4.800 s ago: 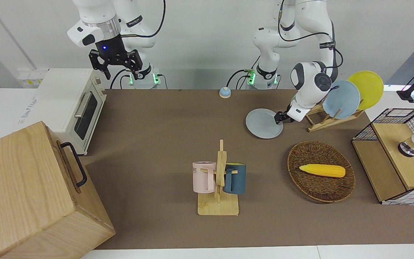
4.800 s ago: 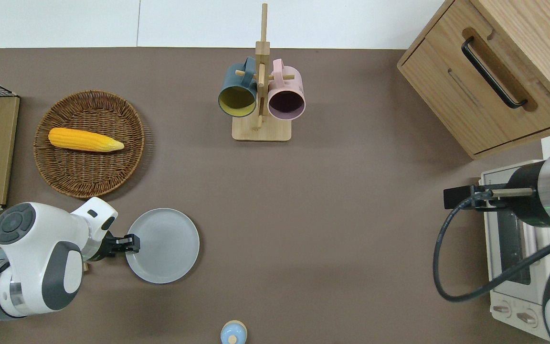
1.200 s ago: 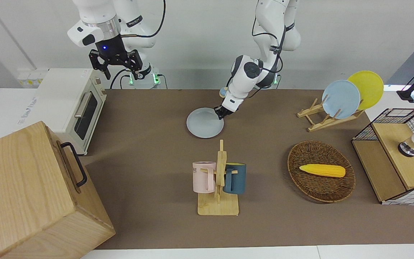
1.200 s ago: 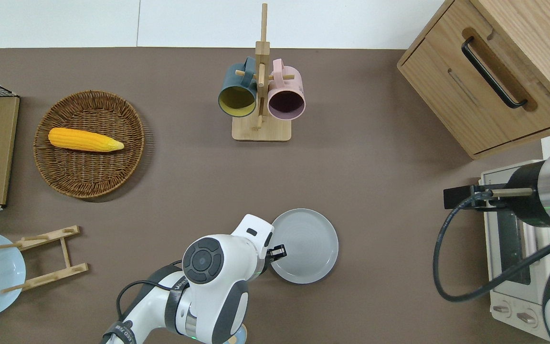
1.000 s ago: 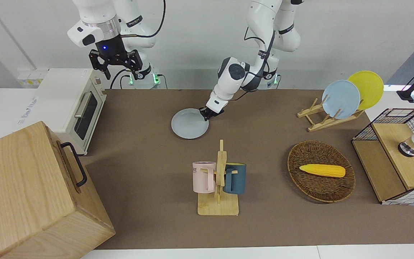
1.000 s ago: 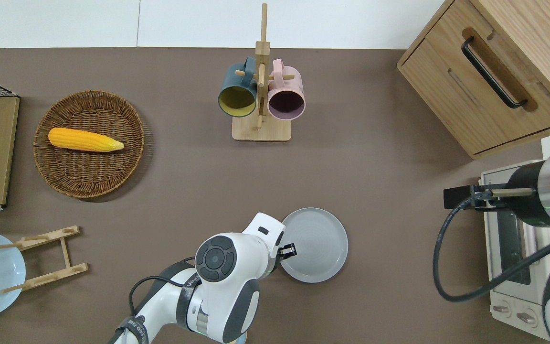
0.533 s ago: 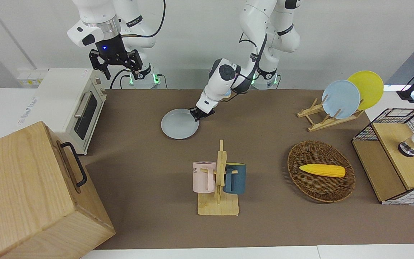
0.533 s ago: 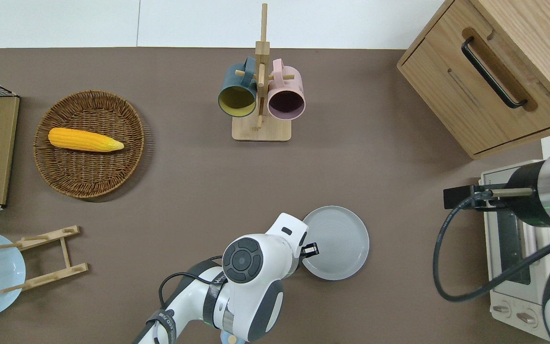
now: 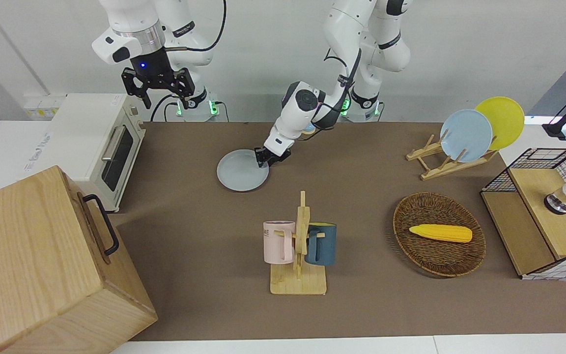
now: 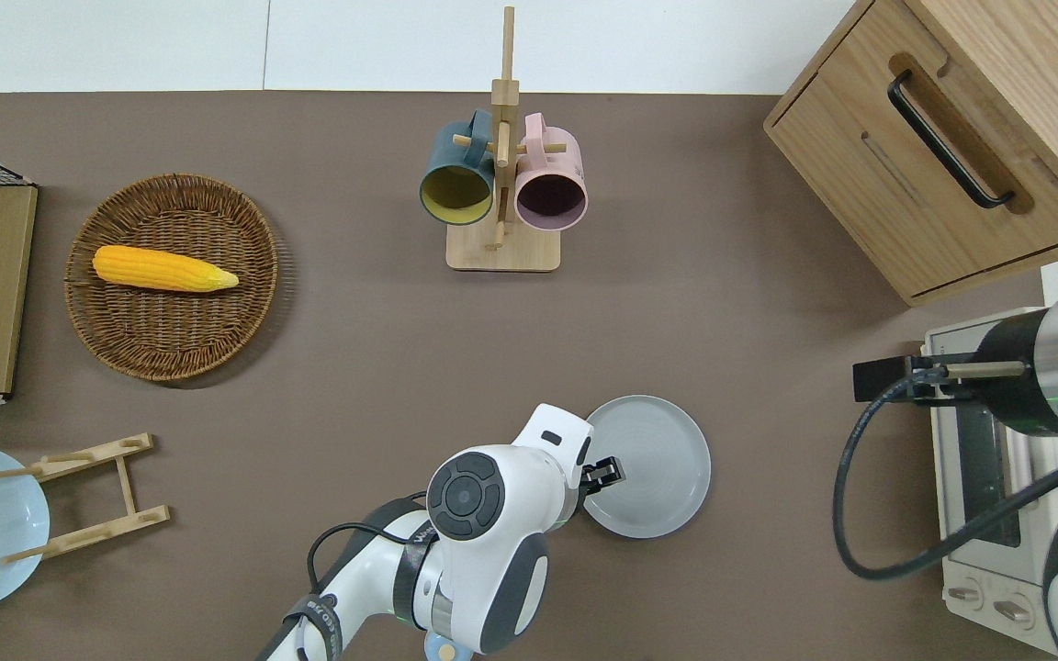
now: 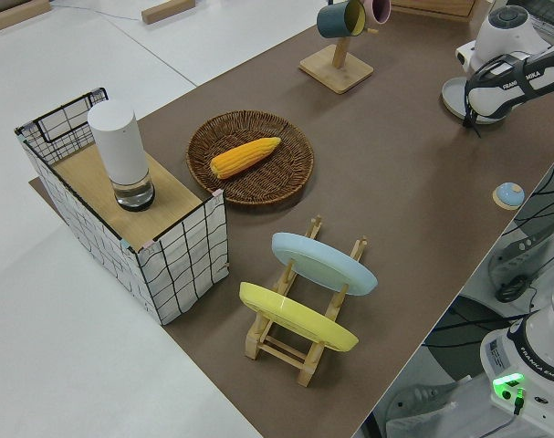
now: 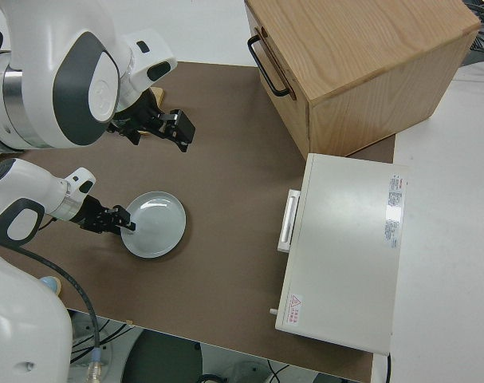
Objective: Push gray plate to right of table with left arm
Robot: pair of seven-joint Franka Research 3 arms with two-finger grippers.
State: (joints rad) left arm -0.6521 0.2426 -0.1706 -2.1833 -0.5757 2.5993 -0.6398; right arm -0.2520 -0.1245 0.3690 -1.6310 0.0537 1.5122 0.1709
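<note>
The gray plate is seen flat on the table, lower centre-right of the overhead frame, short of the toaster oven. The left gripper is placed at the plate's rim; whether its fingers are closed cannot be told. The push is judged complete, with no travel left; the right arm is parked.

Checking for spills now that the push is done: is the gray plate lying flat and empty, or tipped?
Flat and empty. The gray plate lies level on the table, its face bare, with the left end effector at its rim.

white rounded arms with grey joint caps, black cables, black claws.
</note>
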